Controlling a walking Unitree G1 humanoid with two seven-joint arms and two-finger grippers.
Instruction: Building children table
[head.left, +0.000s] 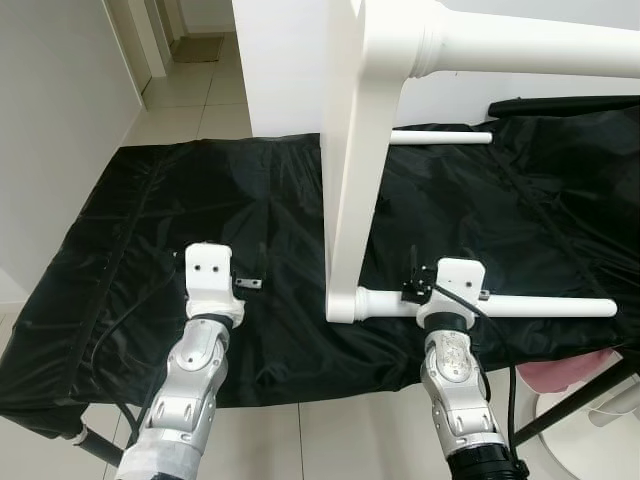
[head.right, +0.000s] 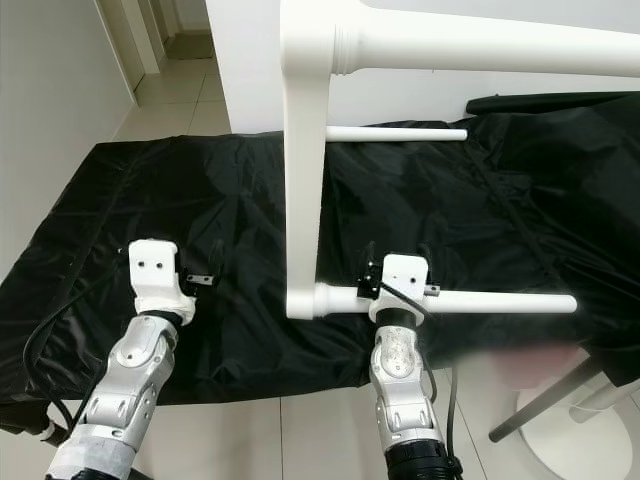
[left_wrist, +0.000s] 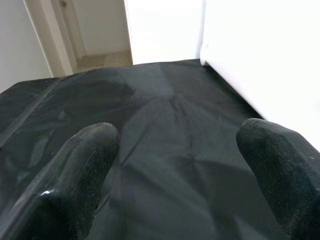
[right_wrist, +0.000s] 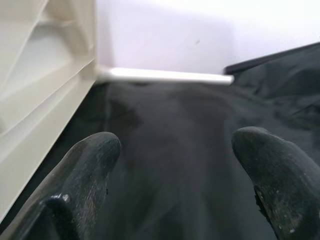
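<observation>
Left eye view, white table (head.left: 352, 180) on its side

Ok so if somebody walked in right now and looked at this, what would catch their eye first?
Probably the white table tipped on its side on the black sheet, its top standing upright and its round legs sticking out to the right. Next, the two silver arms reaching in from below: the right gripper, open, sits by the near leg, and the left gripper, also open, hovers over bare sheet.
</observation>
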